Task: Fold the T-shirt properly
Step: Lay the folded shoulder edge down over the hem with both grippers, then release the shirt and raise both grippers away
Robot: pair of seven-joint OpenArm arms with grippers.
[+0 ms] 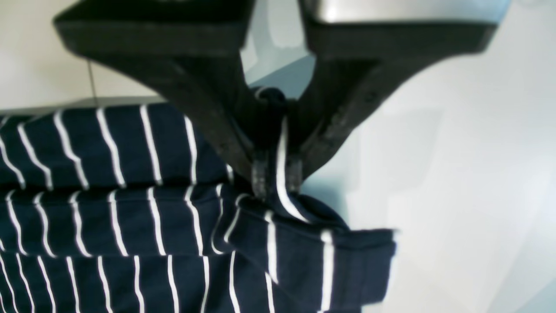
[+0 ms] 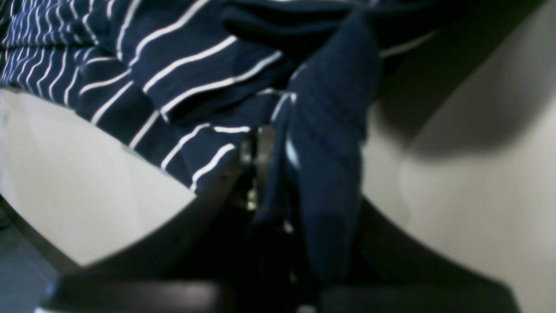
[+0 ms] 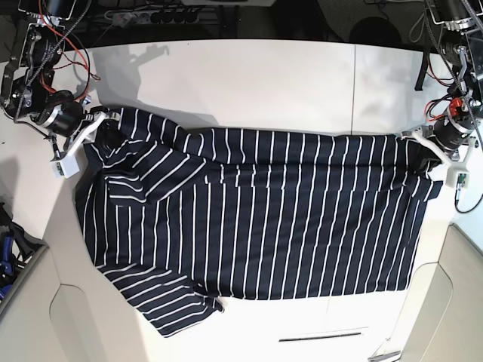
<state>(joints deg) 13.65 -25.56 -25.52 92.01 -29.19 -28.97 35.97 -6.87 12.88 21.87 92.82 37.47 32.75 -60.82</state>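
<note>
The navy T-shirt [image 3: 249, 219] with thin white stripes lies spread across the white table [image 3: 249, 83], its far edge lifted between both arms. My left gripper [image 1: 278, 178] is shut on a bunched fold of the T-shirt [image 1: 130, 208] at the base view's right edge [image 3: 429, 151]. My right gripper [image 2: 265, 165] is shut on the T-shirt [image 2: 182, 65] near the shoulder, at the base view's left [image 3: 99, 130]. A sleeve [image 3: 170, 305] sticks out at the front left.
Only bare white table shows at the back between the arms. A table seam [image 3: 353, 83] crosses the far right part. Grey panels [image 3: 453, 302] flank the front corners.
</note>
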